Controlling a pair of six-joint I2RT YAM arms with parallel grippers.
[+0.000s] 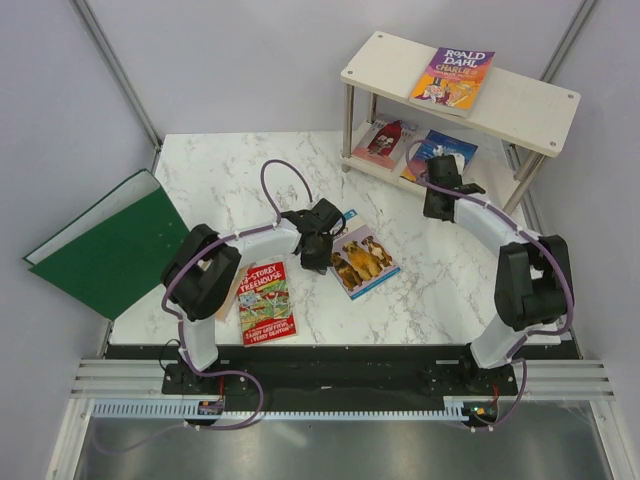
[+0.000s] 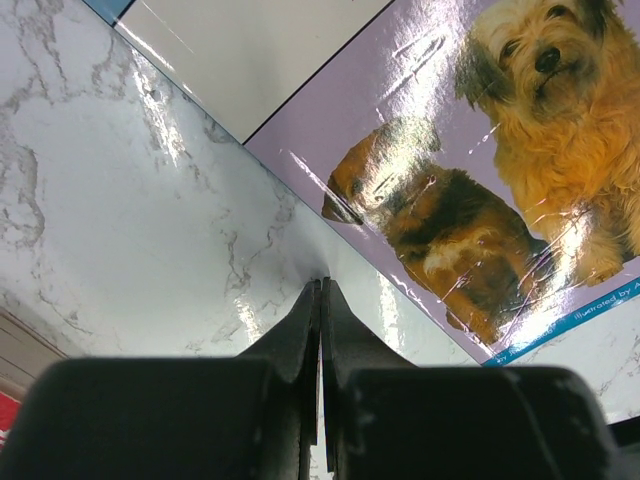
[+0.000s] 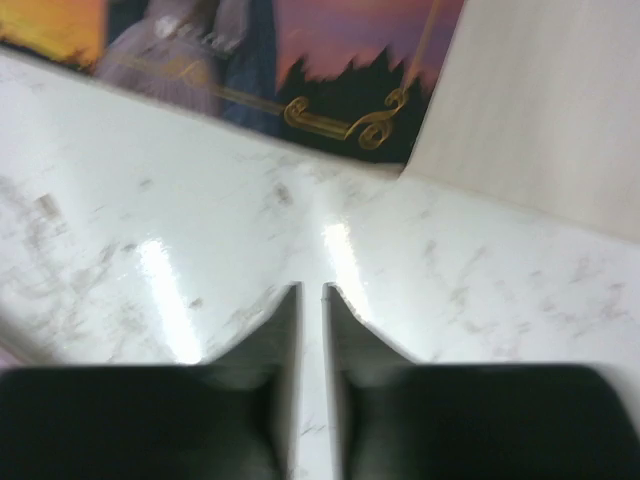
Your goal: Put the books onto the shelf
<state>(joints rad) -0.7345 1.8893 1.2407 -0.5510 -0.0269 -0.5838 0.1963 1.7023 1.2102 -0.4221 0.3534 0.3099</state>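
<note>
One overhead, two close wrist views.
Top looks down over the whole table (image 1: 430, 300); left wrist shares the dogs book (image 2: 480, 180), blurred right wrist perhaps the shelf (image 1: 530, 100).

Bright, even light from overhead fills my top view, and shadows are faint. In my left wrist view glare streaks the marble table (image 2: 120, 220) and the glossy dog cover (image 2: 430, 130). My right wrist view is blurred, with white hotspots.

We've got a white table (image 1: 220, 180), grey-veined like marble. Shelf (image 1: 525, 105): cream boards, silver legs. Dahl book (image 1: 452, 80), purple and orange-yellow. Treehouse book (image 1: 265, 302), red with green. Dog book (image 1: 363, 262), lilac with tan and brown dogs. Folder (image 1: 125, 250), plain dark green.
</note>
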